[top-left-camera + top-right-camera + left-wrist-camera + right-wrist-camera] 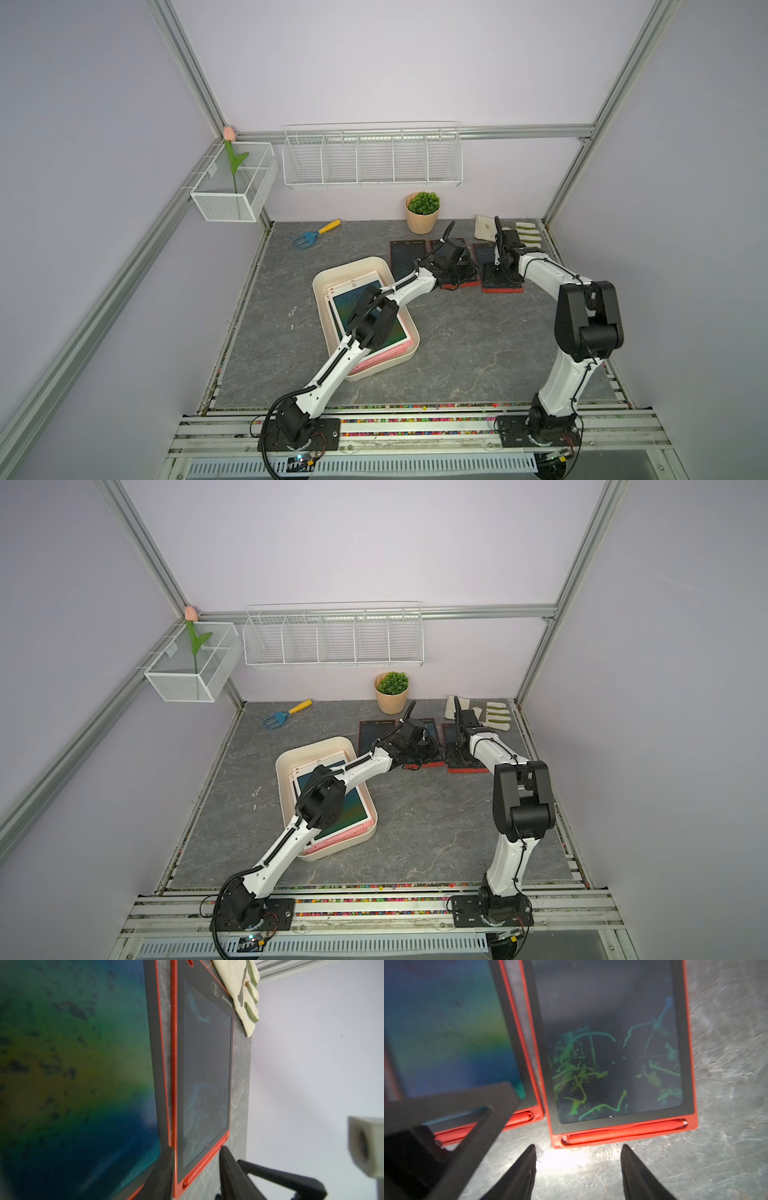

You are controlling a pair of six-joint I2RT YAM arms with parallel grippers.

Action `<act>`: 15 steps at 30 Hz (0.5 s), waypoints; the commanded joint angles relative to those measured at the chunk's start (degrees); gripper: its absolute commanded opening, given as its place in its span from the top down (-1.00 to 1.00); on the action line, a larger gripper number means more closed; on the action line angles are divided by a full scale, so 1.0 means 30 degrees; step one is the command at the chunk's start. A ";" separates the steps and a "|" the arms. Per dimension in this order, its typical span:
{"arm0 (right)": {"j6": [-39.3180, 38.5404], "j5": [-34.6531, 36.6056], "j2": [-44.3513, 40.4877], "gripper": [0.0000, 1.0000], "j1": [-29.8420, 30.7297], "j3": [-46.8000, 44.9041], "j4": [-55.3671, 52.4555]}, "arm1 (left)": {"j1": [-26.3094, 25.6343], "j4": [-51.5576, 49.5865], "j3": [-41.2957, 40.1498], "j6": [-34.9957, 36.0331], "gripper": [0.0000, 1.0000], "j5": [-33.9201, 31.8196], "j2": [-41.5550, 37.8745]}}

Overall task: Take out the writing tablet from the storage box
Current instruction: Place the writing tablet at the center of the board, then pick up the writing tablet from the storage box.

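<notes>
The left gripper [196, 1153] is seen with jaws apart, one tip at the edge of the middle red tablet [452, 1028] on the table [457, 332]. The right gripper [578, 1155] is held open, empty, beside another red tablet [614, 1047]. Pink tablets [376, 357] are left in the storage box [332, 274].

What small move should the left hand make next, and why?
Probably the left hand should pull back from the middle red tablet and return toward the box. That tablet is already on the table beside another red tablet, while more tablets wait in the box. Whether the hand grips it, I cannot tell.
</notes>
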 commanded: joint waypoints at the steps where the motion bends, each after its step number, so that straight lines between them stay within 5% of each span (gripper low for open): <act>1: 0.0041 -0.0658 -0.1824 -0.31 -0.0139 -0.0415 0.0044 | 0.0116 -0.0044 -0.2047 0.2438 0.26 -0.0849 -0.3348; 8: 0.0060 -0.1886 -0.4628 -0.36 -0.0044 -0.0574 -0.0804 | 0.0364 -0.2100 -0.6609 0.5796 0.28 -0.2534 -0.8540; 15: 0.0367 -0.3775 -0.6799 -0.38 0.0363 -0.1882 -0.1217 | 0.1123 -0.2366 -1.4362 0.7628 0.23 -0.5272 -1.5116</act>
